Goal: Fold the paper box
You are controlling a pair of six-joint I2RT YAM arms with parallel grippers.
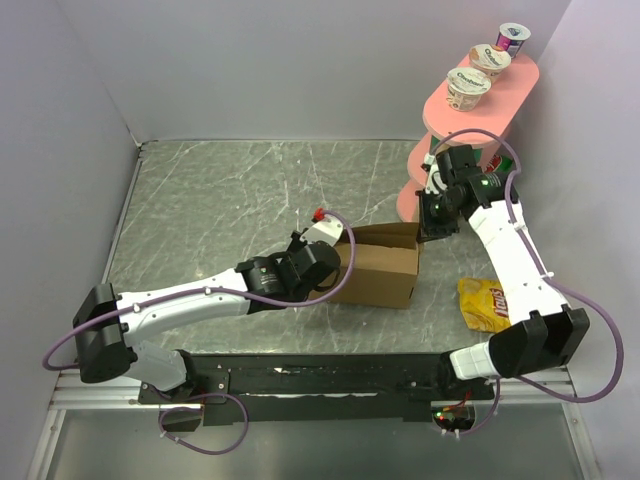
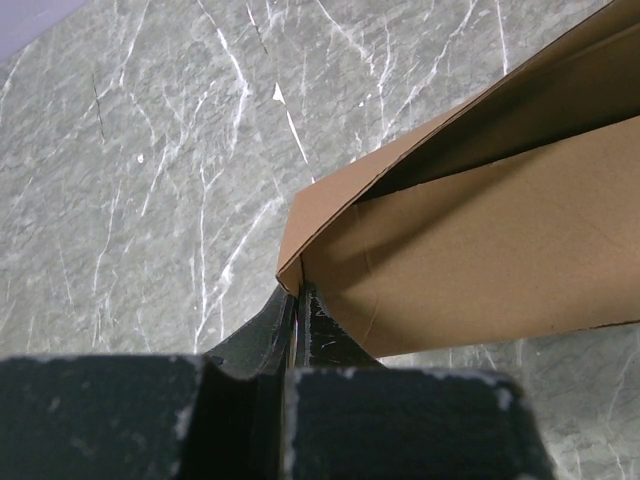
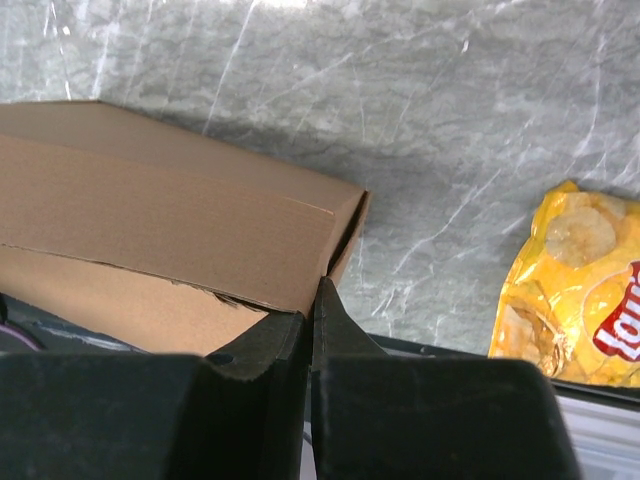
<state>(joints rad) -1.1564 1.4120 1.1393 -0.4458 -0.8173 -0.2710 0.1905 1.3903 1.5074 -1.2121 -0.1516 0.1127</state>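
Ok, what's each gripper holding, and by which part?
Both pinch the paper box: left gripper on a wall edge at its left end, right gripper on a corner at its right end.

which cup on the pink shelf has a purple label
The far cup at the back end of the pink shelf; the middle cup and the near cup have tan labels.
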